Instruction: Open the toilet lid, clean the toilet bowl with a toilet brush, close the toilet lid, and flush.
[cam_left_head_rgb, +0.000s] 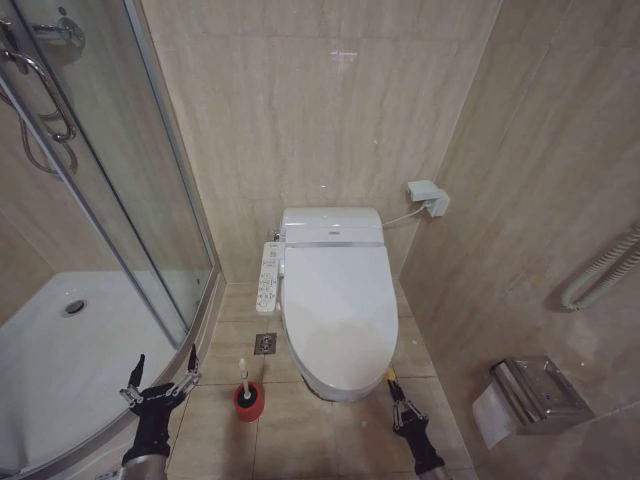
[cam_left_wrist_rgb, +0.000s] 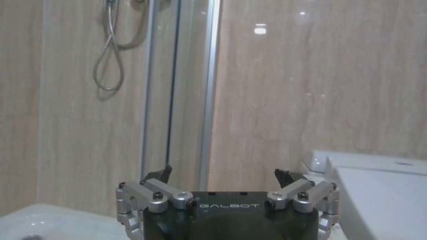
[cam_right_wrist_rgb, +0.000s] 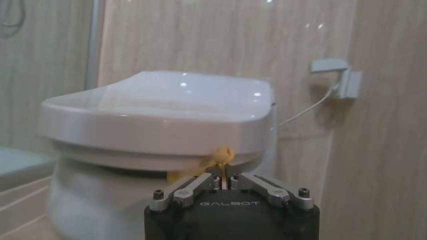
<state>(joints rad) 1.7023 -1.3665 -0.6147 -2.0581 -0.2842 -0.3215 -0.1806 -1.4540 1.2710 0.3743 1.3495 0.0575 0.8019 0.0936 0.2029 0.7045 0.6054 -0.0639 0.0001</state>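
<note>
Against the back wall the toilet lid lies shut over the bowl, a small yellow tag hanging at its front rim. Low at the toilet's front right corner, the right gripper has its fingers pinched together on that tag. On the other side the left gripper hovers spread wide by the shower tray, near the toilet brush standing in its red holder.

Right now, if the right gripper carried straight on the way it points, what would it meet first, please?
Most likely the front edge of the closed toilet lid. The right gripper, fingers shut, already holds the small yellow tag there.
</note>
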